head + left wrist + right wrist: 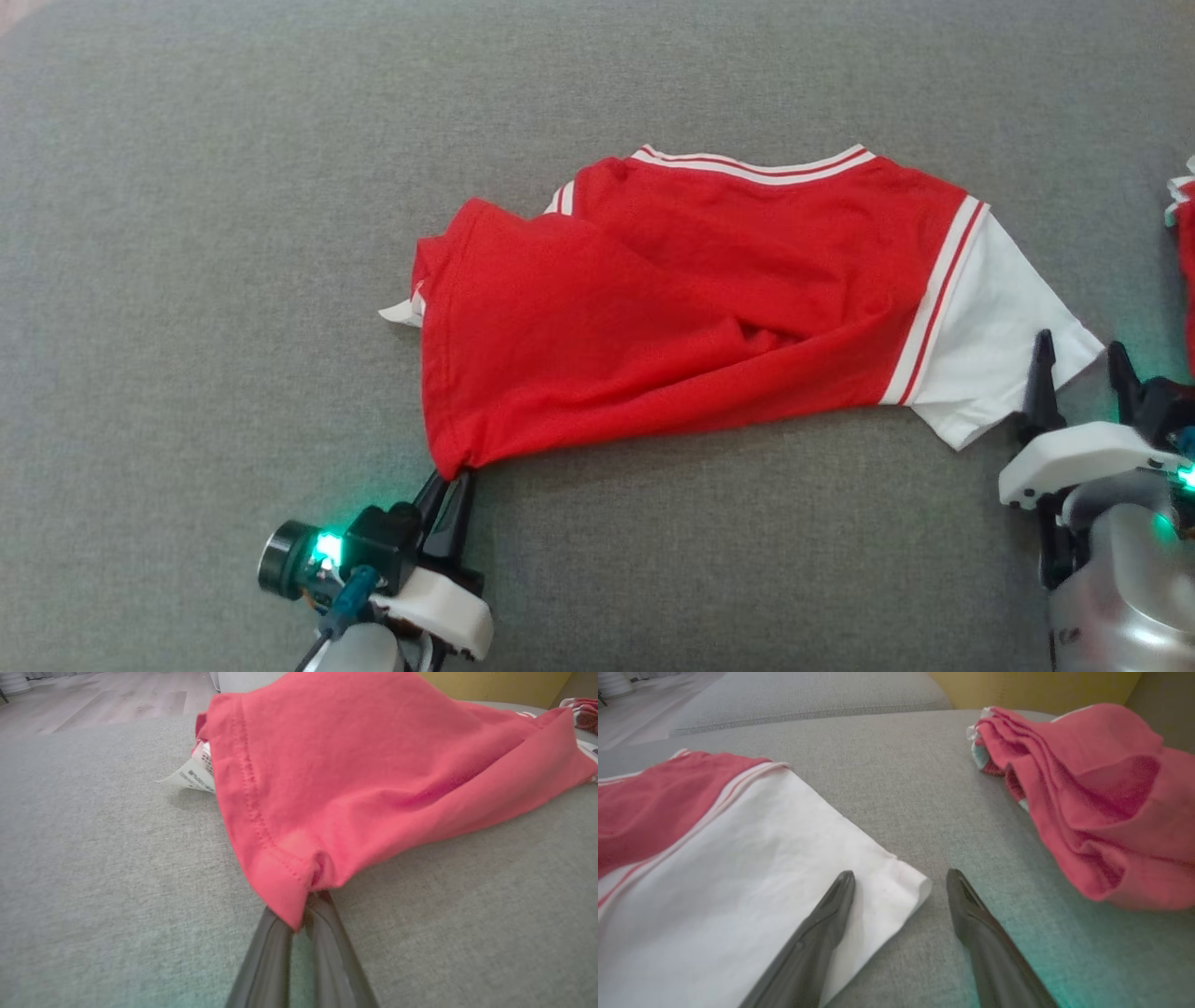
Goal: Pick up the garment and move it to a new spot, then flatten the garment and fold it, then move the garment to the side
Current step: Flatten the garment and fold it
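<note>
A red garment point(672, 299) with white sleeves and striped trim lies rumpled on the grey cushion point(233, 233), its lower part folded over towards the left. My left gripper point(455, 476) is shut on the garment's near-left hem corner point(303, 886), which bunches between the fingers. My right gripper point(1081, 359) stands open at the right white sleeve point(761, 872); one finger point(836, 900) lies over the sleeve's corner, the other finger point(966, 900) rests over bare cushion. A white label point(191, 774) pokes out at the garment's left edge.
A second red garment point(1101, 802) lies bunched at the far right of the cushion, close to my right gripper, also at the right edge point(1184, 243) of the head view. Wooden floor point(93, 700) shows beyond the cushion's far edge.
</note>
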Motion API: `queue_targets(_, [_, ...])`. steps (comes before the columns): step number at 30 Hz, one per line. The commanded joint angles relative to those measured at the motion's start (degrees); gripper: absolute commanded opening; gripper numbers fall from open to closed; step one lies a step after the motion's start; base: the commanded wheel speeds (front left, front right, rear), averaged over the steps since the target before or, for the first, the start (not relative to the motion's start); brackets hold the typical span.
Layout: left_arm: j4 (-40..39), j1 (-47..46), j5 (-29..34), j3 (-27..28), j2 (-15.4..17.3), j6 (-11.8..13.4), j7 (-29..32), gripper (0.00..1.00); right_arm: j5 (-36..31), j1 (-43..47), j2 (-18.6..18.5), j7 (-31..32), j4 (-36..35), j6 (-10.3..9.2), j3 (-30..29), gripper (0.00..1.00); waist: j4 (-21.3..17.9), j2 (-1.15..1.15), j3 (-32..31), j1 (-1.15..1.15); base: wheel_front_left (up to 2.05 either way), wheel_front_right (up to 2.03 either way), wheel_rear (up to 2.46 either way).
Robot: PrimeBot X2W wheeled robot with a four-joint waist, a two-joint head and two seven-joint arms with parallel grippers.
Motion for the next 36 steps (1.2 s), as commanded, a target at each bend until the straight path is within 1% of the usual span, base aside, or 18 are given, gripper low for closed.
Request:
queue_targets(1, [-1.80,-0.93,-0.45,1.13,0.11,-0.25,-0.31,0.00,-0.92,-0.52,-0.23,0.21,2.12,-0.04,0.38,1.00,0.55,0.00,-0.18,0.00,0.00,0.00,0.00])
queue_targets(2, [-1.87,-0.84,-0.58,1.04,0.11,-0.26,-0.31,0.00,-0.90,-0.74,-0.23,0.18,3.68,-0.04,0.41,0.78,0.70,0.00,-0.27,0.00,0.00,0.00,0.00])
queue_targets(3, [-1.98,-0.76,-0.75,0.97,0.10,-0.26,-0.31,0.00,-0.89,-0.82,-0.23,0.13,4.96,-0.04,0.28,0.00,0.80,0.00,-0.38,0.00,0.00,0.00,0.00])
queue_targets(7, [-3.03,-0.13,-1.31,0.45,0.10,-0.33,-0.31,0.00,1.70,-1.13,-0.23,-0.24,7.61,-0.04,1.24,0.00,1.01,0.00,-1.52,0.00,0.00,0.00,0.00])
queue_targets(9, [-4.31,0.08,-1.20,0.07,0.09,-0.49,-0.31,0.00,5.06,-1.41,-0.23,-0.34,5.86,-0.04,2.84,0.00,1.06,0.00,-2.42,0.00,0.00,0.00,0.00])
queue_targets(10, [-5.11,0.18,-1.18,-0.15,0.09,-0.61,-0.31,0.00,7.43,-1.46,-0.23,-0.35,4.12,-0.04,4.03,0.00,1.08,0.00,-2.99,0.00,0.00,0.00,0.00])
queue_targets(12, [-6.97,0.21,-1.11,-0.73,0.27,-0.88,-0.31,0.00,14.34,-1.53,-0.23,-0.36,-0.07,-0.04,6.87,0.00,1.16,0.00,-4.21,0.00,0.00,0.00,0.00])
queue_targets(14, [-9.35,-0.25,-1.11,-1.32,0.96,-1.10,-0.31,0.00,22.44,-1.47,-0.23,-0.37,-4.45,-0.04,10.38,0.00,1.34,0.00,-5.64,0.00,0.00,0.00,0.00])
queue_targets(16, [-11.88,-1.15,-1.34,-1.82,1.95,-1.24,-0.31,0.00,27.91,-1.30,-0.23,-0.38,-9.01,-0.04,13.95,0.00,1.57,0.00,-7.17,0.00,0.00,0.00,0.00])
queue_targets(18, [-14.34,-2.67,-1.83,-2.01,3.38,-1.33,-0.31,0.00,32.16,-1.57,-0.23,-0.38,-12.24,-0.04,16.37,0.00,1.80,0.00,-8.82,0.00,0.00,0.00,0.00])
queue_targets(20, [-16.57,-4.84,-2.78,-2.10,5.00,-1.37,-0.31,0.00,35.01,-2.57,-0.39,-0.38,-14.89,-0.04,18.58,0.00,2.13,0.00,-10.50,0.00,0.00,0.00,0.00])
queue_targets(23, [-19.17,-9.42,-4.63,-2.90,8.75,-1.39,-0.31,0.00,39.01,-5.20,-1.33,0.09,-18.25,-0.04,20.99,0.00,2.41,0.00,-12.96,0.00,0.00,0.00,0.00])
queue_targets(25, [-19.93,-13.14,-5.87,-3.55,11.71,-1.40,-0.31,0.00,41.65,-7.46,-1.91,1.12,-20.69,-0.04,21.56,0.00,2.45,0.00,-14.40,0.00,0.00,0.00,0.00])
queue_targets(28, [-20.35,-19.08,-8.27,-4.65,15.76,-1.40,-0.31,0.00,44.86,-11.11,-2.54,3.65,-24.64,-0.04,21.16,0.00,2.37,0.00,-16.13,0.00,0.00,0.00,0.00])
queue_targets(30, [-20.47,-22.90,-10.41,-4.70,17.61,-1.41,-0.31,0.00,46.18,-13.79,-2.88,5.72,-27.53,-0.04,20.44,0.00,2.20,0.00,-16.75,0.00,0.00,0.00,0.00])
queue_targets(32, [-20.52,-26.55,-11.66,-5.31,19.72,-1.41,0.09,0.00,46.59,-16.40,-3.14,8.03,-30.27,-0.04,19.46,0.00,2.00,0.00,-17.10,0.00,0.00,0.00,0.00])
queue_targets(36, [-20.64,-32.64,-14.73,-6.32,22.55,-1.41,2.95,0.00,45.31,-21.17,-3.00,12.95,-34.21,-0.04,16.65,0.00,1.63,0.00,-16.90,0.00,0.00,0.00,0.00])
